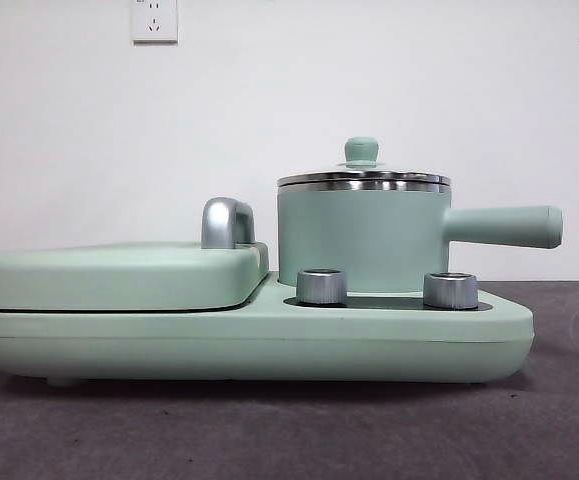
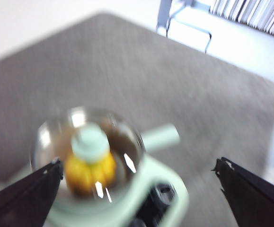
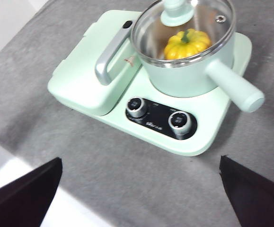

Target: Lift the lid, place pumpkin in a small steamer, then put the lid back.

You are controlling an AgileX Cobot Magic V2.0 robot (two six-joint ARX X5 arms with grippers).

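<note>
The small steamer (image 1: pixel 361 240) is a mint-green pot with a long side handle, standing on the right half of the green cooker base. The glass lid (image 1: pixel 363 177) with its mint knob sits on the pot's steel rim. The yellow pumpkin (image 3: pixel 187 44) lies inside the pot under the lid; it also shows blurred in the left wrist view (image 2: pixel 89 171). My left gripper (image 2: pixel 139 177) is open and empty, high above the pot. My right gripper (image 3: pixel 141 182) is open and empty, high above the table in front of the cooker. Neither gripper shows in the front view.
The flat mint-green griddle cover (image 1: pixel 119 272) with a chrome handle (image 1: pixel 227 222) takes the cooker's left half. Two steel knobs (image 1: pixel 321 286) sit on the black control panel in front of the pot. Grey cloth (image 1: pixel 289 430) covers the table.
</note>
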